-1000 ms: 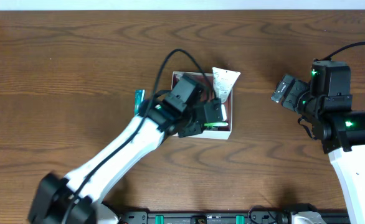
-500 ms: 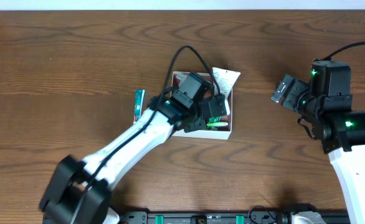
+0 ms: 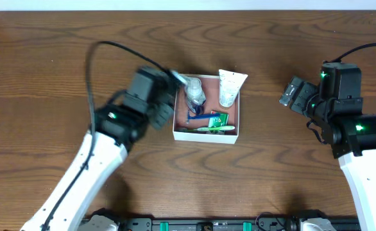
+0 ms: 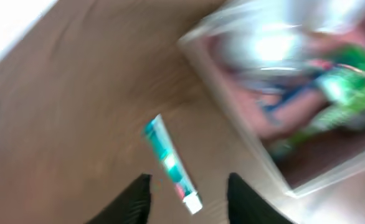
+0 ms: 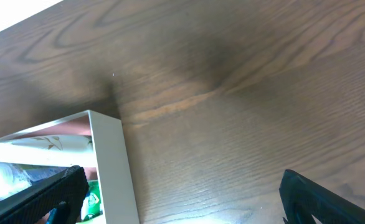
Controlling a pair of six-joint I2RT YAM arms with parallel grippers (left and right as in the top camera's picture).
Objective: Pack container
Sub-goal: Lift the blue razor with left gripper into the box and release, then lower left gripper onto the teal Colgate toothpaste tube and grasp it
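Observation:
The container is a square white-walled box with a reddish-brown inside, standing mid-table. It holds a clear bottle, a white tube, a green soap box and a green toothbrush. My left gripper is blurred, just left of the box. In the left wrist view it is open above a teal toothpaste tube lying on the wood beside the container. The arm hides that tube from overhead. My right gripper hangs wide open and empty to the right of the container.
The dark wooden table stretches out to the left and far side of the box. The left arm's black cable loops above the table. The table's near edge carries a black rail.
My left gripper opened inside the container, pulled out and swung left over the toothpaste tube. The box's contents now show. The right arm has not moved.

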